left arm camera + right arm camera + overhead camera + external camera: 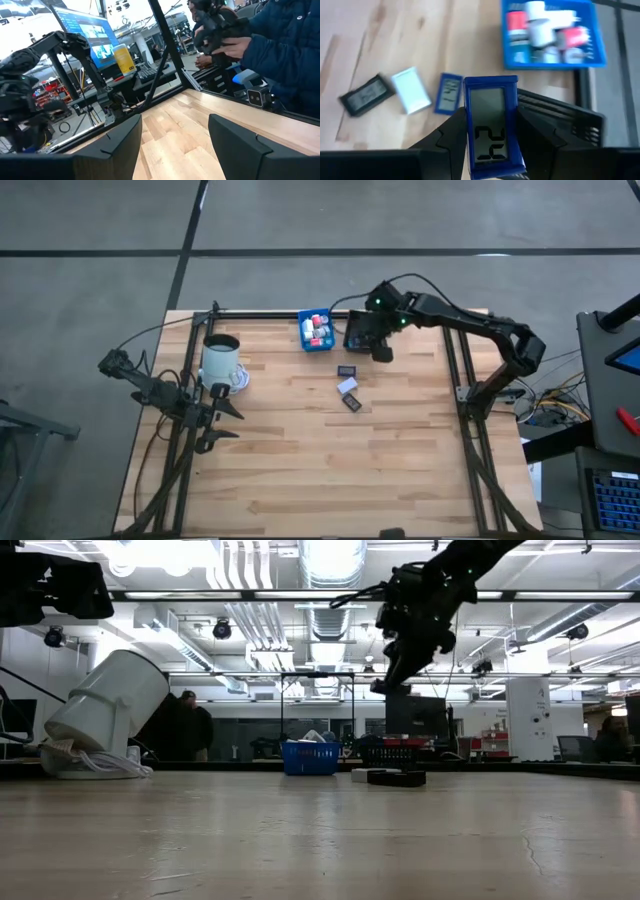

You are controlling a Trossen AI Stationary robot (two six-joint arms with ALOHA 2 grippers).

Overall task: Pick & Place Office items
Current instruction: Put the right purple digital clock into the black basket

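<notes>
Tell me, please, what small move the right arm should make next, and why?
Probably carry on over the black bin and open there: the right gripper holds a small blue clock raised beside that bin, while the blue bin holds small round items.

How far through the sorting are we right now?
Done: white and red round items already fill the blue bin. In hand: the right gripper is shut on a blue display piece, raised beside the black bin. Left: three flat pieces lie on the table. The left gripper waits open near the big white device.
</notes>
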